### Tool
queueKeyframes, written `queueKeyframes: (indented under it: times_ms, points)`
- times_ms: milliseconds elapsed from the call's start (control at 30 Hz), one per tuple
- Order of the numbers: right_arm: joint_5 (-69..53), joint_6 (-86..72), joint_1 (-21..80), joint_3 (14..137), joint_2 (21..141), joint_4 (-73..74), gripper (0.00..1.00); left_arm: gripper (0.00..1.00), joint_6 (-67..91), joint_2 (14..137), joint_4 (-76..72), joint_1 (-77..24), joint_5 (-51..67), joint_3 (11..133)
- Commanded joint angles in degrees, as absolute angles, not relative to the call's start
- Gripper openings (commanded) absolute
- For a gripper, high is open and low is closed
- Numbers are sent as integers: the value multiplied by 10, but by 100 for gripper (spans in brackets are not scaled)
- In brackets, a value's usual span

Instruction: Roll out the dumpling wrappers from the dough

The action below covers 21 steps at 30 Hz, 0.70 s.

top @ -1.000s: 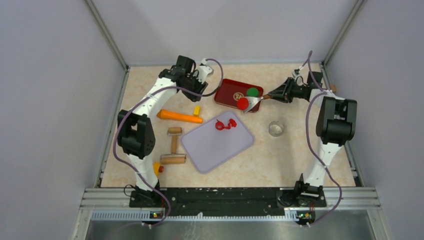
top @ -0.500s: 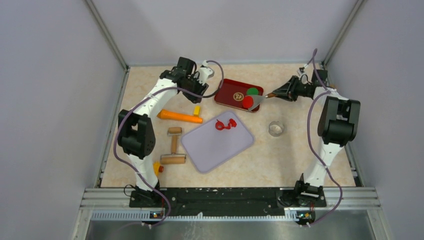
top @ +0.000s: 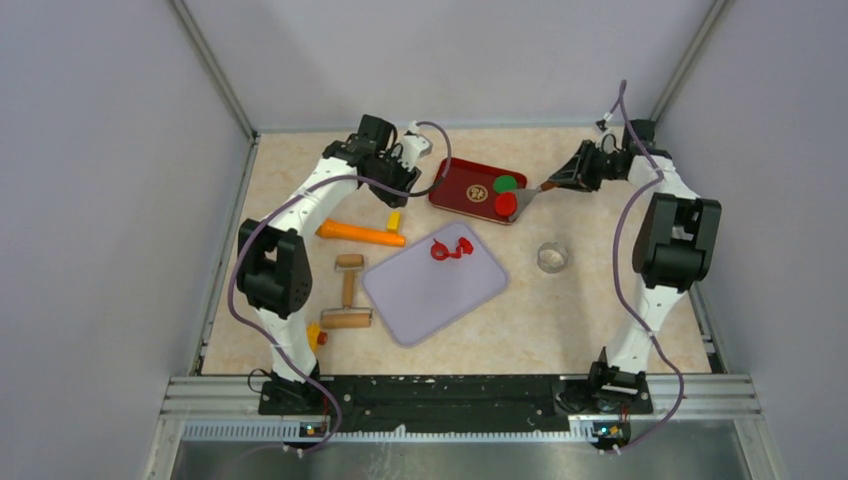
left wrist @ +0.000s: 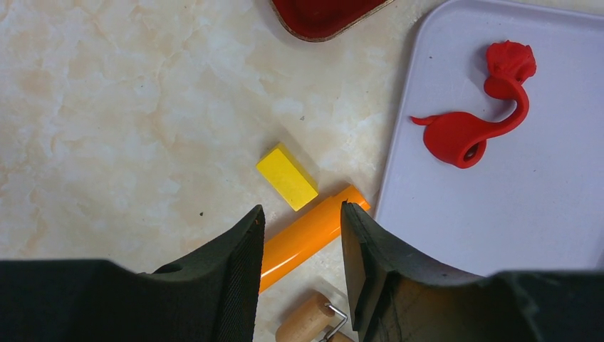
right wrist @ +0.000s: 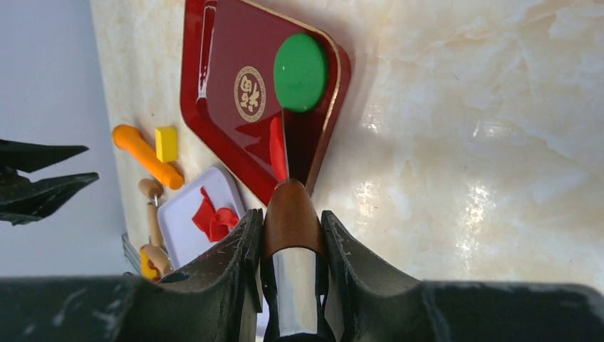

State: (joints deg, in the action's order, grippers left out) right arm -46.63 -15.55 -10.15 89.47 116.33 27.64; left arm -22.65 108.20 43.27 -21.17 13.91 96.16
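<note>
Since the dumpling wrapper (top: pixel 506 204) rides the spatula (right wrist: pixel 293 285) blade just ahead of the right pincer (right wrist: pixel 290 214), over the red tray (right wrist: pixel 214 92) and just short of the green disc (right wrist: pixel 300 71), the blade should tip gently so the wrapper slides off flat. That pincer is clamped narrowly on the spatula's brown handle. The left pincer (left wrist: pixel 300 212) hangs half open and empty above an orange stick (left wrist: pixel 285 251); the dough (left wrist: pixel 470 132) lies beyond it on the lilac board (left wrist: pixel 534 214).

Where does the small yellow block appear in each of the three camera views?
Top external: yellow block left of centre, just above the orange stick at its right end.
Left wrist: yellow block mid-frame, by the orange stick at its tip.
Right wrist: yellow block far left, beside the orange stick.
Shared landmark: the orange stick, next to it in all three.
</note>
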Motion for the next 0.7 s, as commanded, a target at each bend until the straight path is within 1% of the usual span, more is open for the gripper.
queueKeyframes:
  times_ms: [0, 467, 667]
  points:
    - [-426, -101, -72, 946, 1134, 327, 0, 48, -217, 1081, 409, -218, 150, 964]
    - [-359, 5, -23, 1074, 1119, 411, 0, 48, -216, 1081, 405, -219, 149, 961]
    - [-311, 57, -4, 1110, 1097, 448, 0, 48, -214, 1086, 402, -219, 154, 966]
